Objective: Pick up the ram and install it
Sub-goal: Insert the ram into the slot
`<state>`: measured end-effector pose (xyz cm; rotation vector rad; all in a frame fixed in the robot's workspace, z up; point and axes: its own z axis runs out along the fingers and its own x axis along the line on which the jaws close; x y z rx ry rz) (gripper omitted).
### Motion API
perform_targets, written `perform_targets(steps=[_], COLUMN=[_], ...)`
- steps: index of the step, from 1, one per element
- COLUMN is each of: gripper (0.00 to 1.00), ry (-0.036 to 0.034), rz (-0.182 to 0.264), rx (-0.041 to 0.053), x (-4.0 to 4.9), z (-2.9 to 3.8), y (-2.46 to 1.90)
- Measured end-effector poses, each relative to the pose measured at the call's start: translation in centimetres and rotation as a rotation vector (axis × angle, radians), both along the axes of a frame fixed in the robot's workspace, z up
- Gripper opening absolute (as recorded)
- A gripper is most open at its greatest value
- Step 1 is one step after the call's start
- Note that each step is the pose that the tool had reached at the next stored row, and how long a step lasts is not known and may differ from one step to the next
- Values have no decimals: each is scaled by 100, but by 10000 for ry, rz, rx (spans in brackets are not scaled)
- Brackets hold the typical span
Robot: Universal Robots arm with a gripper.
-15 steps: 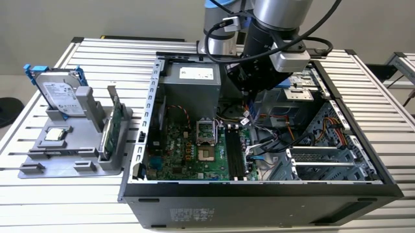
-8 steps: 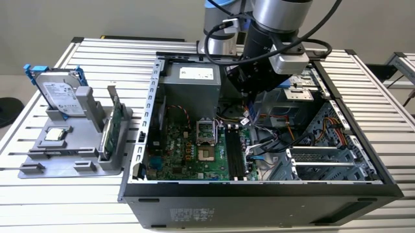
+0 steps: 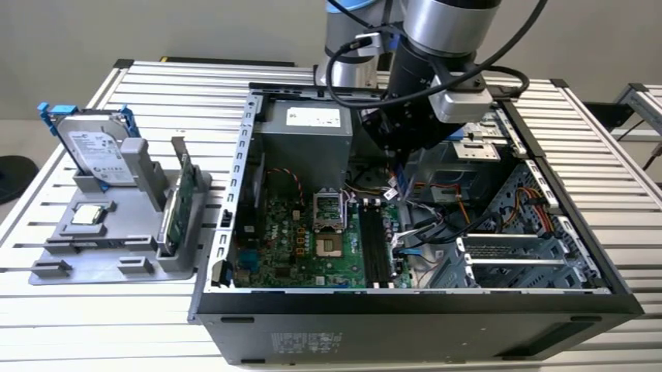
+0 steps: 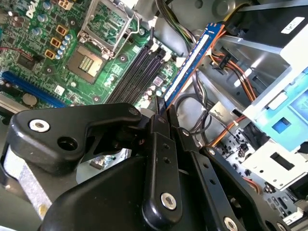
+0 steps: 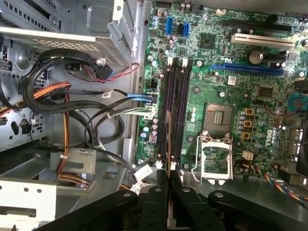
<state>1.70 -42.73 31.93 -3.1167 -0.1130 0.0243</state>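
Observation:
My gripper [image 4: 162, 107] is shut on the ram [image 4: 192, 57], a thin blue stick seen edge-on. In the first wrist view the ram [image 5: 168, 139] hangs over the black memory slots [image 5: 176, 110] of the green motherboard [image 5: 226, 72], roughly parallel to them and still above them. The second wrist view shows the slots [image 4: 139, 72] lying beside and below the stick. In the exterior view the arm reaches down into the open computer case [image 3: 414, 302], with the gripper [image 3: 398, 163] above the slots [image 3: 374, 248].
A CPU socket [image 5: 215, 118] with its raised metal latch sits beside the slots. Orange and black cables [image 5: 72, 106] and a drive cage [image 4: 284, 120] crowd the other side. On the exterior view's left a grey stand [image 3: 114, 256] holds a hard drive [image 3: 98, 151] and a green card [image 3: 178, 205].

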Motion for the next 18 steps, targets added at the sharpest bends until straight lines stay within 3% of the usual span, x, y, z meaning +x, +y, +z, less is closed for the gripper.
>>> perform_targets(steps=[18], gripper=[0], ry=[-1], rz=[-153], rx=[3], x=[0], z=[-55], y=[-79])
